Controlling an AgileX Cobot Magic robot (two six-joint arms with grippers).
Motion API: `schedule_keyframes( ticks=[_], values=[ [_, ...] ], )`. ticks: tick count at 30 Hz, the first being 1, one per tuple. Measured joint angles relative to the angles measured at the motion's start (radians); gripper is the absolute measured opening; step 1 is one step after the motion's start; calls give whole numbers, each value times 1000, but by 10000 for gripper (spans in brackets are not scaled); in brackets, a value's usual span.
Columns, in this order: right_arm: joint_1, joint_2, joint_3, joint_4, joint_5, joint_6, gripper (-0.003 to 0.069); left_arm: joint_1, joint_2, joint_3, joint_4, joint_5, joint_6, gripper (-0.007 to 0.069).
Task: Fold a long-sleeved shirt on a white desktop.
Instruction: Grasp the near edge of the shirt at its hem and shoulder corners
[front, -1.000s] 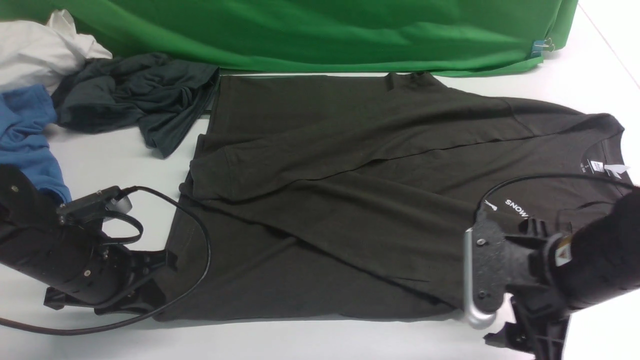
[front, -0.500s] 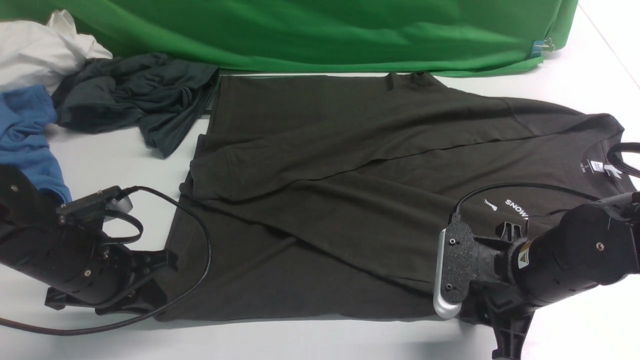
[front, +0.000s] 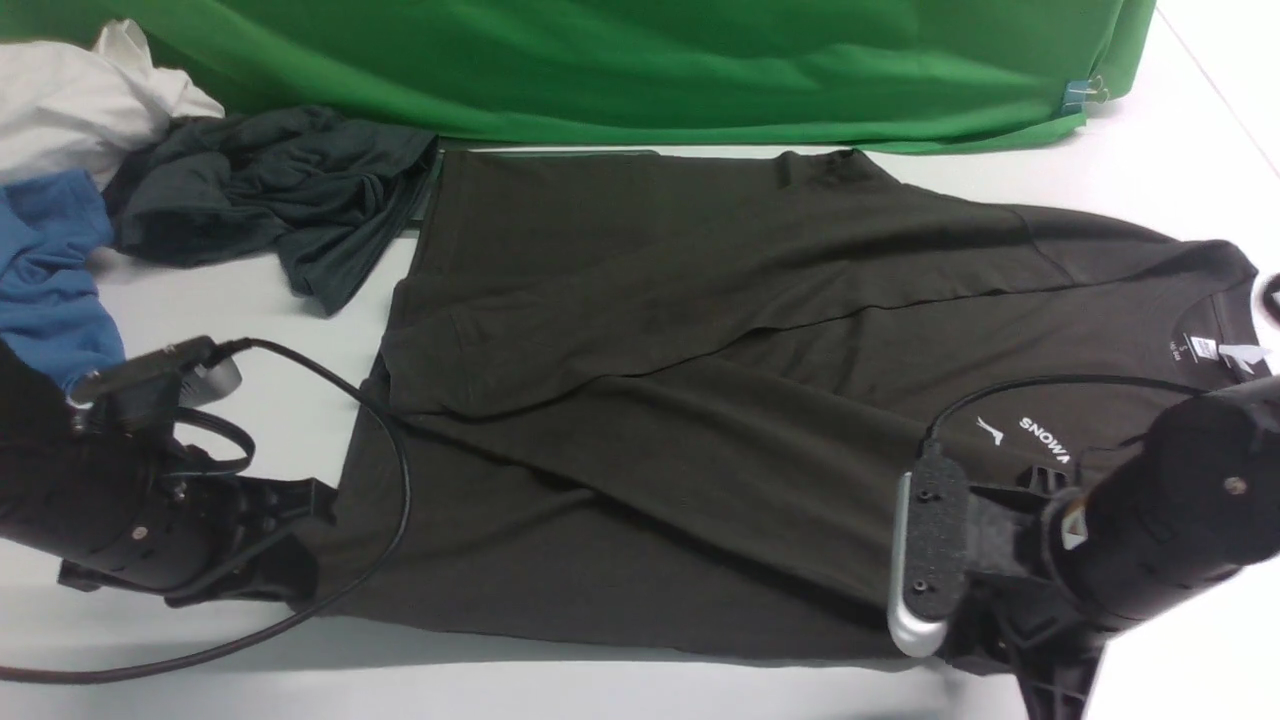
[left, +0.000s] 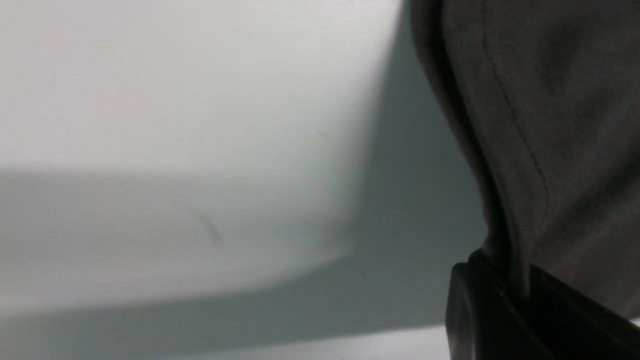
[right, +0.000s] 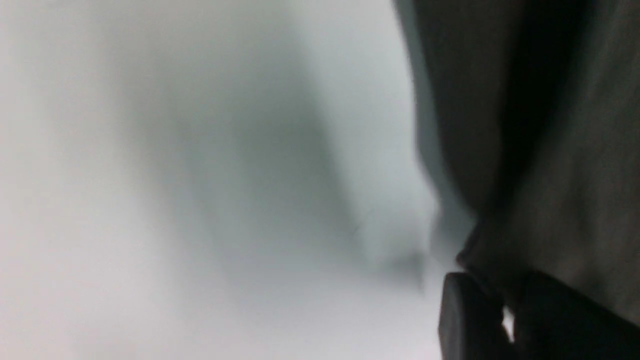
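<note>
The long-sleeved shirt (front: 640, 400) lies spread on the white desktop (front: 620, 690), collar and white neck label at the right, both sleeves crossed over the body. My left gripper (front: 300, 545) is shut on its near left hem corner; in the left wrist view the stitched hem (left: 525, 165) runs down into the closed gripper (left: 515, 290). My right gripper (front: 985, 650) sits at the near right edge below the white lettering (front: 1045, 438). In the right wrist view, dark cloth (right: 550, 150) is pinched between the nearly closed fingers (right: 470, 315). The shirt's near left edge is held slightly above the desktop, casting a shadow.
A green cloth (front: 640, 70) runs along the back. At the far left lie a charcoal-grey garment (front: 270, 195), a blue shirt (front: 50, 260) and a white cloth (front: 70, 100). The left wrist cable (front: 400, 480) loops over the shirt's left hem.
My right gripper came in over the shirt's near right edge and closed on it. My left arm has risen a little, and the shirt's near left edge has lifted with it.
</note>
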Motion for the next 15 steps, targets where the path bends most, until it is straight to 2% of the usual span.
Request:
schedule_keyframes(
  ticks=[5,8,15],
  values=[
    [0,-76,0,1,157,75,26,0,-83,0,2,39,0,37],
    [0,-104,1,2,213,98,17,-1,-143,9,-2,48,0,37],
    [0,-151,1,4,83,71,35,-1,-183,52,16,26,0,37]
  ],
)
